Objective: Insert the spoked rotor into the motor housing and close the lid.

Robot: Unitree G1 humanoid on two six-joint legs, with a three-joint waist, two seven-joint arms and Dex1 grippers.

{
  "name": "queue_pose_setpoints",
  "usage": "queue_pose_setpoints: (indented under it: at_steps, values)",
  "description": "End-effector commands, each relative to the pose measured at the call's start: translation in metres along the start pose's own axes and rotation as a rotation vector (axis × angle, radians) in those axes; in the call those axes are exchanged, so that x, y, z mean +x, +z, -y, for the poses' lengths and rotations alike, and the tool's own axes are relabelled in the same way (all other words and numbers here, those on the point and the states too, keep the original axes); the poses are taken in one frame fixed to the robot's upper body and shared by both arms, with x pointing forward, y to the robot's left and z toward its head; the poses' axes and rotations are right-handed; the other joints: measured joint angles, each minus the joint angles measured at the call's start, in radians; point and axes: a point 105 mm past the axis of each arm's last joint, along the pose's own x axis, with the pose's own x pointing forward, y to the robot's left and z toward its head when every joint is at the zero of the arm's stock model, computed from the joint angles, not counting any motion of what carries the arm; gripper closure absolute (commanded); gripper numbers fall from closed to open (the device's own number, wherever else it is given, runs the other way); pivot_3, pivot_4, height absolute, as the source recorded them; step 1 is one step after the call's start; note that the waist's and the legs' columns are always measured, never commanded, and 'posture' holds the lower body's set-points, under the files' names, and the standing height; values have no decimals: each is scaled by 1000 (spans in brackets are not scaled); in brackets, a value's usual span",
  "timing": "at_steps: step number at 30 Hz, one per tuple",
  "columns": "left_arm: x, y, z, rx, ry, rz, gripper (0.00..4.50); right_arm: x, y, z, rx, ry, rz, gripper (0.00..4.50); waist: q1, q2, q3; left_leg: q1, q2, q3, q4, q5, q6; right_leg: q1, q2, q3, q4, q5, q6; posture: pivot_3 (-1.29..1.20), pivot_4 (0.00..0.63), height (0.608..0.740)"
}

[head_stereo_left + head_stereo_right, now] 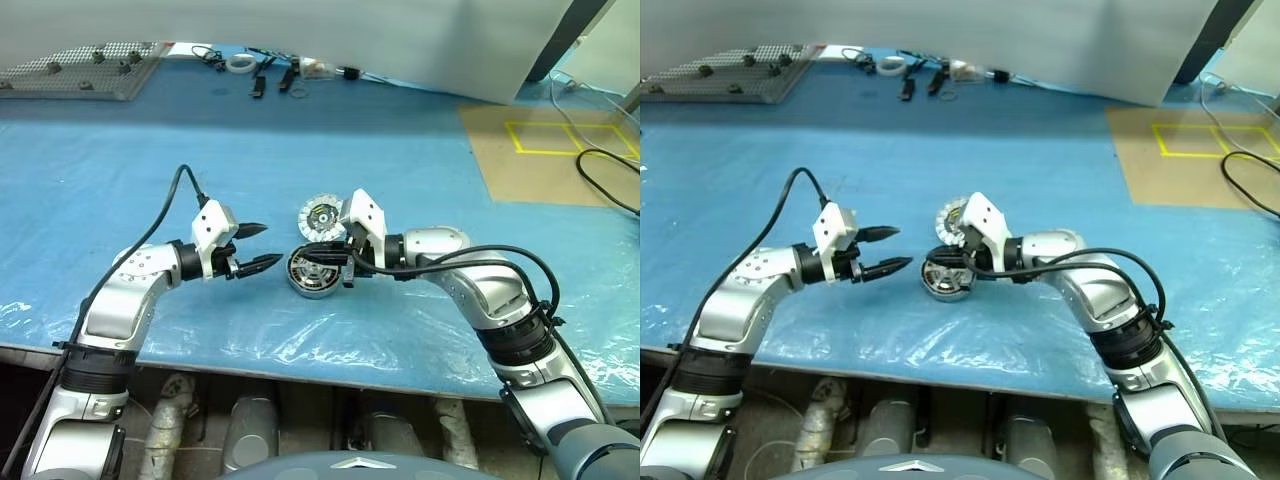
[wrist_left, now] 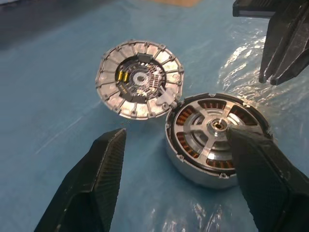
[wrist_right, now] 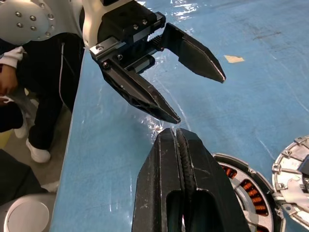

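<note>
The motor housing (image 1: 305,282) stands on the blue sheet at mid table, its copper windings showing. The spoked rotor (image 2: 216,124) sits inside it, silvery spokes and hub facing up. The lid (image 1: 322,217) lies tilted just behind the housing, segmented face up, its edge against the housing's rim. My right gripper (image 1: 310,253) hovers shut right over the housing with nothing between its fingers. My left gripper (image 1: 260,247) is open a short way to the left of the housing, pointing at it, and holds nothing.
A grey perforated board (image 1: 85,70) lies at the back left, with small tools and a tape roll (image 1: 240,63) along the back. Brown cardboard with yellow tape (image 1: 550,150) and a black cable (image 1: 605,185) are at the right. A person (image 3: 29,96) stands beside the table.
</note>
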Motion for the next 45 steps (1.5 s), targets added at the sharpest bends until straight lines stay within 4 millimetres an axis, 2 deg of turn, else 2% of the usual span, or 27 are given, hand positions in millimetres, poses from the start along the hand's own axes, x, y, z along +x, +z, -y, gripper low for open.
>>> queue_pose_setpoints:
  at_steps: [1, 4, 7, 10, 18, 27, 37, 39, 45]
  values:
    - [-4, 3, 2, 13, 36, 28, 1023, -9, -37, 10, 3, 1, -23, 4500, 0, 0, 0, 1, 0, 0, -1, -1, -1, 2, 0, 0, -3, 0, 0, 0, 150, 740]
    - [-5, -3, 8, -12, 34, 24, 1023, -15, -59, 21, 9, -19, -40, 4500, -6, 0, 0, -1, 0, 0, 0, 0, 0, 2, 0, 0, -6, 1, 1, 0, 150, 740]
    - [-5, -4, 13, -30, 27, 31, 1023, -11, -79, 22, 18, -9, -59, 4500, -14, 0, 0, -1, 1, 0, 0, 0, 3, 0, 1, 0, -4, 1, 2, 0, 150, 740]
    - [-5, -4, 15, -39, 22, 31, 1023, -5, -85, 21, 14, 4, -43, 4500, -29, 0, 0, 1, 1, 0, 0, -1, 6, 2, 2, 0, -3, 1, 1, 0, 150, 740]
    - [-7, -4, 13, -52, 20, 36, 1023, 5, -64, 20, -31, 34, 45, 4500, -35, 0, 0, 3, 1, 0, 0, -1, 6, 4, 2, 0, -4, 1, 1, 0, 150, 740]
    - [-2, -3, 13, -52, 13, 40, 1023, 1, -47, 24, -89, 37, 69, 4500, -30, 0, 0, 2, 1, 0, 0, -1, 6, 4, 1, 0, -5, 1, 1, 0, 150, 740]
    - [6, -2, 21, -56, -11, 49, 1023, 20, -31, 31, -68, 1, 131, 4500, -31, 0, 0, 1, 1, 0, 0, -1, 6, 2, 1, 0, -4, 1, 1, 0, 150, 740]
    - [7, -4, 21, -57, -11, 47, 1023, 25, -33, 31, -47, 3, 128, 4500, -30, 0, 0, 1, 1, 0, 0, -1, 6, 2, 1, 0, -4, 1, 1, 0, 150, 740]
    - [8, 0, 19, -54, -7, 56, 1023, 31, -57, 33, -5, -14, 46, 4500, -30, 0, 0, 0, 1, 0, 0, -1, 6, 2, 1, 0, -4, 1, 1, 0, 150, 740]
